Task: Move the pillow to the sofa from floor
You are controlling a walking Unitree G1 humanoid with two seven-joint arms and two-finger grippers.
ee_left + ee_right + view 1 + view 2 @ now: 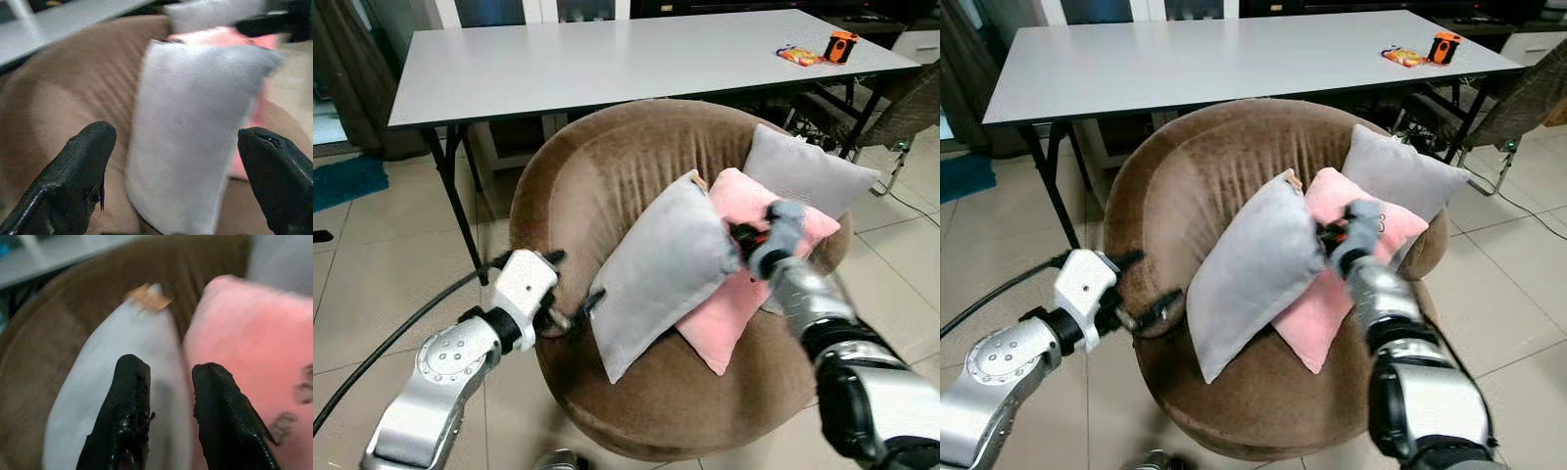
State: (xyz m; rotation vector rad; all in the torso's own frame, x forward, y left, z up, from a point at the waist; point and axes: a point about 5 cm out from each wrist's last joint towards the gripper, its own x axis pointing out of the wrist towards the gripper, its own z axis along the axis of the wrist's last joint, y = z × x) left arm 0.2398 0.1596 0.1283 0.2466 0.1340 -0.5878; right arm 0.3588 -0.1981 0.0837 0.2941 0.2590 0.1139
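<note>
Right claw (736,238): narrow, fingers set astride the upper right edge of the light grey rectangular fabric pillow (656,269), not gripping it by the look of the right wrist view, where one black finger (124,416) lies on grey cloth and the other against the seam beside the pink square cushion (749,259).

Left claw (578,313): spread wide, at about 8 o'clock of the grey pillow, just beside its lower left edge and hovering over the seat rim; fingers (78,176) framing the pillow's lower end without clearly touching it.

Grey pillow: already off the floor, standing tilted on the seat of the round brown velvet tub sofa (607,166), leaning against the pink cushion at its 3 o'clock. Second grey square cushion (803,171) further back, at about 1 o'clock, propped on the sofa's right side.

Behind the sofa, at 12 o'clock: long white-topped counter with black legs (607,59), with a small orange object (840,44) and a bright wrapper (798,56) near its far right corner. Tiled floor all round.

Step in hand, judged: placement, final part. Next move probably calls for drawing both arms back clear of the seat, and checking against a slide forward, given the pillow's tilt.
</note>
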